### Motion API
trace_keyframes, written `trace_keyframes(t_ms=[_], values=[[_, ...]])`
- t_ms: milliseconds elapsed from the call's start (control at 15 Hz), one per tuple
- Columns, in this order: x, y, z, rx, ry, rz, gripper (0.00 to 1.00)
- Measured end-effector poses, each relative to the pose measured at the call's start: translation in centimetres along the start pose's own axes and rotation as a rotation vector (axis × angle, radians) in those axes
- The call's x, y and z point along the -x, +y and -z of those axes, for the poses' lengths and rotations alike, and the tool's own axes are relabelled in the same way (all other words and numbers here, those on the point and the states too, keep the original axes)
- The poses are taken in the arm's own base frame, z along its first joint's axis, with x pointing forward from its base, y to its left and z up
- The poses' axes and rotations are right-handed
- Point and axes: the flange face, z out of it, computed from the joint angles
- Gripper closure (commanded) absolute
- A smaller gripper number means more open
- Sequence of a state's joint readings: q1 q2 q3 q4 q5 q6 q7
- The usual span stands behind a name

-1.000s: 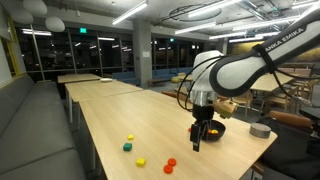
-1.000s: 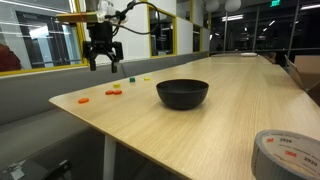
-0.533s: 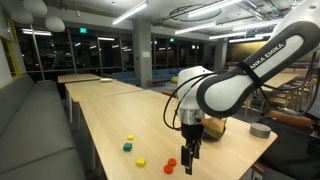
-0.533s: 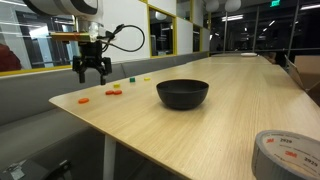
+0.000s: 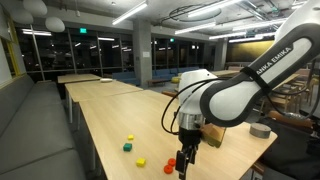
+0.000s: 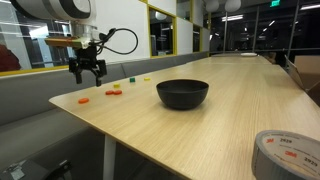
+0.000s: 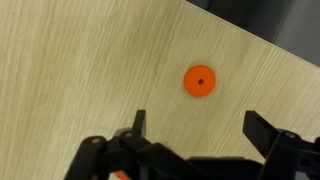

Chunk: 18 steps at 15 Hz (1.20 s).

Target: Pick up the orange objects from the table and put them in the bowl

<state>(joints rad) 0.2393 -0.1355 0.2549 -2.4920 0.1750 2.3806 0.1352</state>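
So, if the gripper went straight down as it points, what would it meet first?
Probably the small round orange piece on the light wood table; in the wrist view it lies centred before the open gripper, though depth is unclear.

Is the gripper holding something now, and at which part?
Nothing is held: the gripper is open above the table, and an orange piece lies there apart from it.

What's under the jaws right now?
One orange piece on bare table, untouched, framed by the open jaws in the wrist view. Table directly beneath the gripper body is hidden.
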Motion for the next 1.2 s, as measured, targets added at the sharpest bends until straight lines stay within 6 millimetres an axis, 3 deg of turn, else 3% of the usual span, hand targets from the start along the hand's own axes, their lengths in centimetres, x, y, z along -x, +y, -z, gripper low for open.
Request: trace_keyframes(t_ms=[600,1200], values=[[2.5,-1.5,-5.3,0.101,0.101,0.001,0.00],[2.8,-2.0,-5.8,0.155,0.127,-0.034,0.00]])
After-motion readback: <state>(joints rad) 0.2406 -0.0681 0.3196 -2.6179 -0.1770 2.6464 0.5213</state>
